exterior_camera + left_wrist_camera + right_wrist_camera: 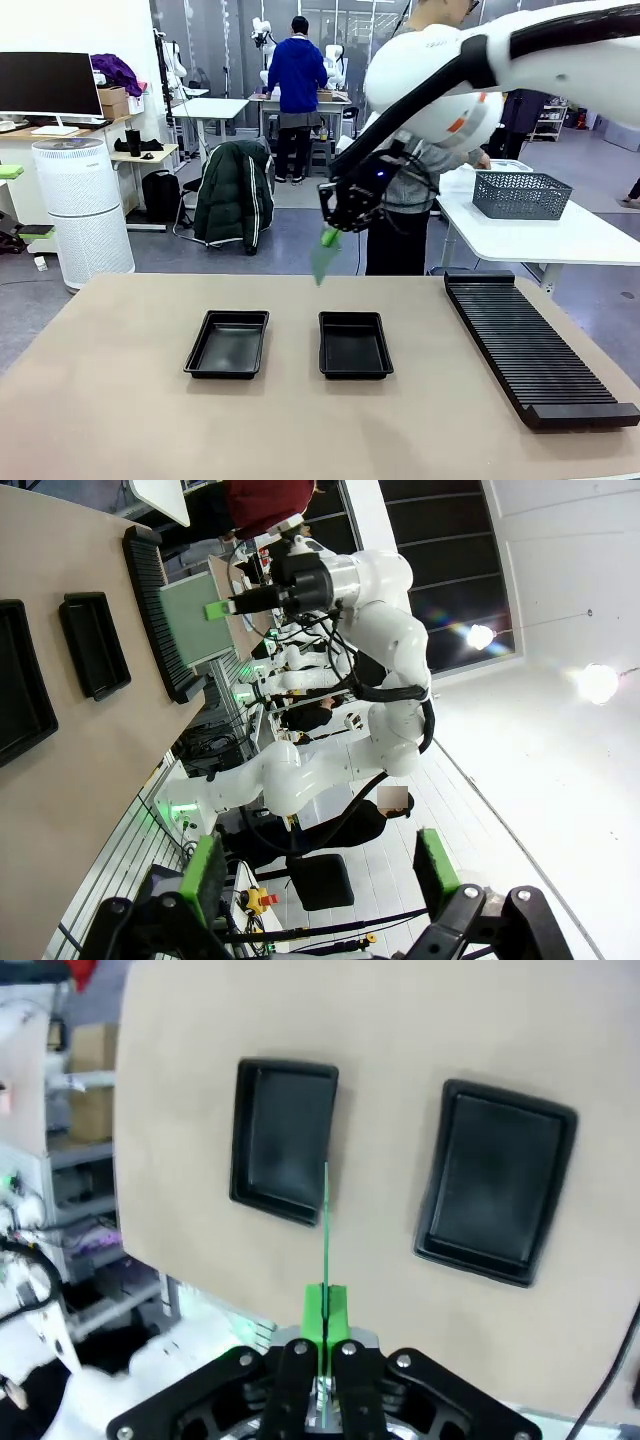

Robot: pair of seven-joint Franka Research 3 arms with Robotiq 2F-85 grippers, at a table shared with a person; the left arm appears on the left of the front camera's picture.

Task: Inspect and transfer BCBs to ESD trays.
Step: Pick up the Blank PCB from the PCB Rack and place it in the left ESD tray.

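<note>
Right gripper (322,1305) clenched on a BCB (326,1220), held in the air over the table (100,400). Left gripper (320,875) fingers spread wide, grasping nothing.

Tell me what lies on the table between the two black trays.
Nothing: the strip of table between the left tray and the right tray is bare, as the front view shows.

At your right, a long black ribbed slotted plastic rack (535,345) lies on the beige tabletop (110,400). Past it, you see a grey perforated basket (520,194) on a white side table (565,238). Far left stands a white cylindrical air purifier (82,212) (on the floor), and a dark green jacket (234,192) drapes a chair.
</note>
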